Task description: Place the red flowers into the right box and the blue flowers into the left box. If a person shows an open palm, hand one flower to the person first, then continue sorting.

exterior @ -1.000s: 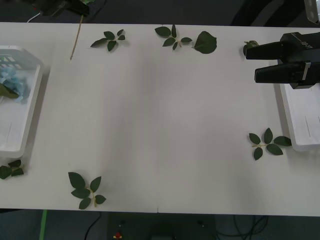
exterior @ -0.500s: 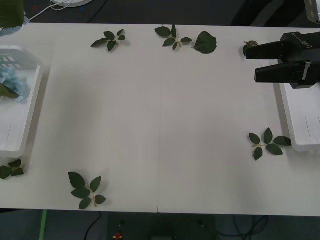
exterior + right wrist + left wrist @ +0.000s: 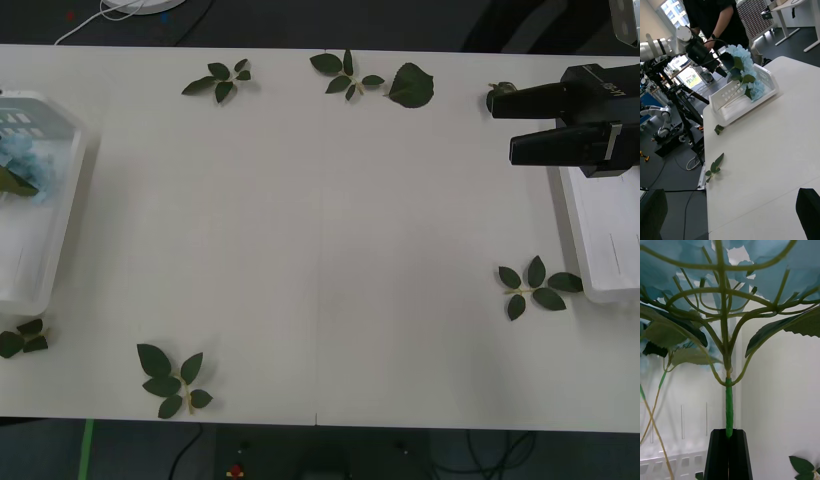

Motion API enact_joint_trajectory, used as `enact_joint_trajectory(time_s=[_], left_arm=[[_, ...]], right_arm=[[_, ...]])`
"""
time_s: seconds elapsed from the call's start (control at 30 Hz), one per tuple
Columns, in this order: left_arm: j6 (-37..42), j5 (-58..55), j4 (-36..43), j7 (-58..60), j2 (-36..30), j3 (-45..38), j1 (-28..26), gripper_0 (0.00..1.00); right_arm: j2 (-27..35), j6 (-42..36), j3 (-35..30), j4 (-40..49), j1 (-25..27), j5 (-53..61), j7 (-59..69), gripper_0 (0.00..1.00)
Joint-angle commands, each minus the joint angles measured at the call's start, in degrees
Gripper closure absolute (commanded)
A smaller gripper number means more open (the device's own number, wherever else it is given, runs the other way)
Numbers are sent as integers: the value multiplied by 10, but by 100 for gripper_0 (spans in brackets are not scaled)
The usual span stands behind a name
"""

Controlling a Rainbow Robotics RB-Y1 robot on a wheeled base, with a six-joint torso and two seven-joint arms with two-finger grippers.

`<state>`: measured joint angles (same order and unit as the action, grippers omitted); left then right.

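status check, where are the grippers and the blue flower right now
Left gripper shut on blue flower stem, above left box. Right gripper open, idle by right box. Loose leaf sprigs on table, none in the way.

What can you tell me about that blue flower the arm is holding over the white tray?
The blue flower is an artificial hydrangea: a fluffy pale-blue head, broad green leaves and thin branching stalks that meet in one green stem. The left gripper is shut on that stem, holding it upright, head above the fingers. It hangs over the left box, where another blue cluster already lies.
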<state>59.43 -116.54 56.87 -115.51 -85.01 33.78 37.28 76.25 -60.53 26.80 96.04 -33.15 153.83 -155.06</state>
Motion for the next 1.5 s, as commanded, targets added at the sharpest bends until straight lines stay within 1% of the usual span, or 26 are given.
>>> enact_joint_trajectory(time_s=[0.03,0.17,0.27,0.33,0.5,0.57,0.63,0.73,0.8,0.9,1.0,1.1,1.17,1.4,1.43,1.47,1.5], left_arm=[[-19,-5,-19,-76,-26,-3,-48,100],[-40,11,-22,-83,-16,-3,-75,100],[-62,52,-24,-85,-6,-3,-76,100],[-79,60,-30,-84,3,-4,-75,100],[-121,43,-38,-82,16,-3,-56,100],[-145,41,-40,-82,30,-3,-36,100],[-174,53,-43,-82,48,-3,-22,100],[-211,85,-51,-79,76,-3,-19,100],[-222,105,-66,-76,98,-3,-19,100],[-223,114,-76,-79,111,-1,-19,100],[-238,125,-77,-78,113,27,-19,100],[-272,116,-78,-76,118,65,-19,100],[-278,107,-80,-75,121,76,-19,100],[-277,112,-84,-75,133,76,-19,99],[-277,112,-85,-75,134,75,-19,93],[-277,112,-85,-76,133,75,-19,69],[-277,114,-84,-76,133,75,-19,5]], right_arm=[[23,2,-8,1,-21,8,1,0],[23,2,-8,1,-21,8,1,0],[23,2,-8,1,-21,8,1,0],[23,2,-8,1,-21,8,1,0],[23,2,-8,1,-21,8,1,0],[23,2,-8,1,-21,8,1,0],[23,2,-8,1,-21,8,1,0],[23,2,-8,1,-21,8,1,0],[23,2,-8,1,-21,8,1,0],[23,2,-8,1,-21,8,1,0],[23,2,-8,1,-21,8,1,0],[23,2,-8,1,-21,8,1,0],[23,2,-8,1,-21,8,1,0],[23,2,-8,1,-21,8,1,0],[23,2,-8,1,-21,8,1,0],[23,2,-8,1,-21,8,1,0],[23,2,-8,1,-21,8,1,0]])
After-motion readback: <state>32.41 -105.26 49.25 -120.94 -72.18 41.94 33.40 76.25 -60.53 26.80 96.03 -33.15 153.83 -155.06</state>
